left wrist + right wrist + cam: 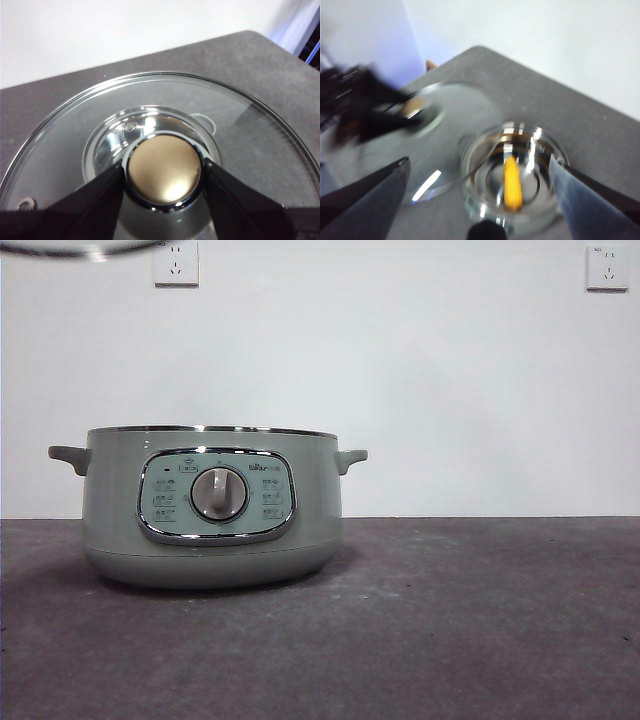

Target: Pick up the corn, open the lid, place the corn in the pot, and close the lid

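The sage-green pot [210,510] stands uncovered on the table, left of centre. The corn [512,182] lies inside it on the steel bottom, seen from above in the right wrist view. My left gripper [164,169] is shut on the knob [164,172] of the glass lid [250,130] and holds the lid in the air, up and to the left of the pot. Only the lid's rim [85,250] shows at the front view's top left corner. My right gripper [479,161] is open and empty above the pot's rim [540,137]. The lid [450,115] is blurred beside it.
The dark grey table [480,620] runs to a white wall with two sockets [175,262] [607,267]. The table's corner and edge [280,42] show in the left wrist view. The pot's two side handles [68,456] [352,456] stick out.
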Robot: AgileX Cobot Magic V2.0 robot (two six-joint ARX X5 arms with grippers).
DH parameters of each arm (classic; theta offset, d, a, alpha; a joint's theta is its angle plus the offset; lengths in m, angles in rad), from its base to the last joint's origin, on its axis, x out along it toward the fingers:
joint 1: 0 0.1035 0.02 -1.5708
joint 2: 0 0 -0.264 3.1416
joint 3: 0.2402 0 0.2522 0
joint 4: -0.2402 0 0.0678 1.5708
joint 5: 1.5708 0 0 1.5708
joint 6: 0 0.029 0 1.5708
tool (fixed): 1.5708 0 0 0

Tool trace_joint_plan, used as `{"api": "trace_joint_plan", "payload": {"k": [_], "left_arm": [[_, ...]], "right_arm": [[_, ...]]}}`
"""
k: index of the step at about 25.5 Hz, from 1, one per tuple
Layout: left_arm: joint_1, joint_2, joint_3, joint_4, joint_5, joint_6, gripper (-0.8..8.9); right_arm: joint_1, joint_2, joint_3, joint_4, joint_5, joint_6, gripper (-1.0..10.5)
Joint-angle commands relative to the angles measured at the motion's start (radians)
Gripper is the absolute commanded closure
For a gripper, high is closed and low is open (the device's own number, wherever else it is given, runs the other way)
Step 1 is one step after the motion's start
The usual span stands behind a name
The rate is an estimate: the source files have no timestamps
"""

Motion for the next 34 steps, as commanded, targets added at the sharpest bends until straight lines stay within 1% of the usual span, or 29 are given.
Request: {"api": "trace_joint_plan", "payload": {"k": [1,7,9,12,13,16,19,22,25,28,30,34], "left_arm": [[-0.025,0.062,0.007,0.093,0.009,0.013,8.22],[-0.074,0.196,0.007,0.214,0.005,0.013,8.22],[-0.097,0.233,0.007,0.246,0.0,0.015,8.22],[-0.137,0.292,0.007,0.28,-0.058,0.042,8.22],[-0.157,0.32,0.007,0.288,-0.094,0.063,8.22],[-0.195,0.389,0.007,0.319,-0.142,0.092,8.22],[-0.209,0.446,0.007,0.37,-0.164,0.099,8.22],[-0.209,0.485,0.007,0.394,-0.186,0.101,8.22],[-0.209,0.517,0.007,0.382,-0.187,0.117,8.22],[-0.209,0.532,0.007,0.357,-0.187,0.117,8.22],[-0.208,0.536,0.007,0.344,-0.21,0.118,8.22],[-0.201,0.55,0.007,0.327,-0.212,0.124,8.22]], "right_arm": [[0.021,-0.148,-0.225,-0.028,-0.003,-0.006,4.8],[0.023,-0.407,-0.584,-0.028,0.001,0.024,4.8],[0.023,-0.467,-0.668,-0.027,0.006,0.029,4.8],[0.023,-0.55,-0.779,-0.027,0.044,0.049,4.8],[0.023,-0.586,-0.826,-0.027,0.055,0.054,4.8],[0.023,-0.649,-0.912,-0.027,0.065,0.077,4.8],[0.023,-0.682,-0.958,-0.027,0.066,0.093,4.8],[0.023,-0.692,-0.966,-0.027,0.068,0.095,4.8],[0.023,-0.692,-0.966,-0.027,0.074,0.095,4.8],[0.023,-0.692,-0.966,-0.027,0.104,0.094,4.8],[0.023,-0.692,-0.966,-0.027,0.117,0.094,4.8],[0.023,-0.692,-0.966,-0.027,0.117,0.095,4.8]]}}
